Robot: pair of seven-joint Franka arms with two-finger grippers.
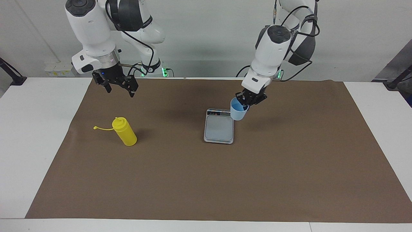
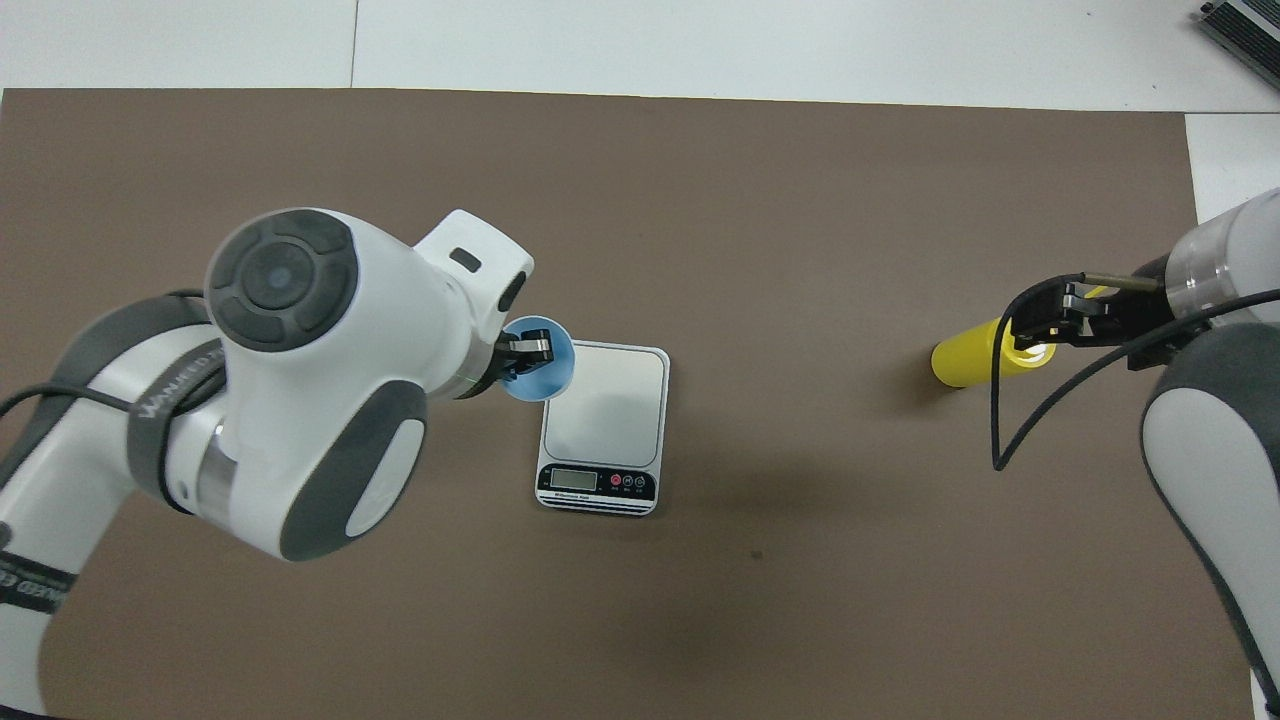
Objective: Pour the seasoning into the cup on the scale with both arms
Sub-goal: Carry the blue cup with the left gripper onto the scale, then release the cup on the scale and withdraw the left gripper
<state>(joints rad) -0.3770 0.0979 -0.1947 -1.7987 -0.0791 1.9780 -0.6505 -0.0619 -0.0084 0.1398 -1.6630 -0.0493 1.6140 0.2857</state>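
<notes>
My left gripper [image 1: 248,101] is shut on the rim of the light blue cup [image 1: 238,113] and holds it tilted in the air, over the edge of the scale [image 1: 219,129] toward the left arm's end. The silver-grey scale lies flat with its display strip toward the robots. The cup [image 2: 541,376], the scale [image 2: 606,398] and the left gripper [image 2: 524,356] also show in the overhead view. The yellow seasoning bottle [image 1: 125,132] stands on the mat toward the right arm's end, its cap strap [image 1: 103,128] hanging out. My right gripper [image 1: 120,91] is open and empty, raised over the mat by the bottle [image 2: 962,363].
A brown mat [image 1: 206,180] covers most of the white table [image 1: 35,135]. In the overhead view the right gripper [image 2: 1042,326] covers the bottle's top, but the facing view shows it well above the bottle and apart from it.
</notes>
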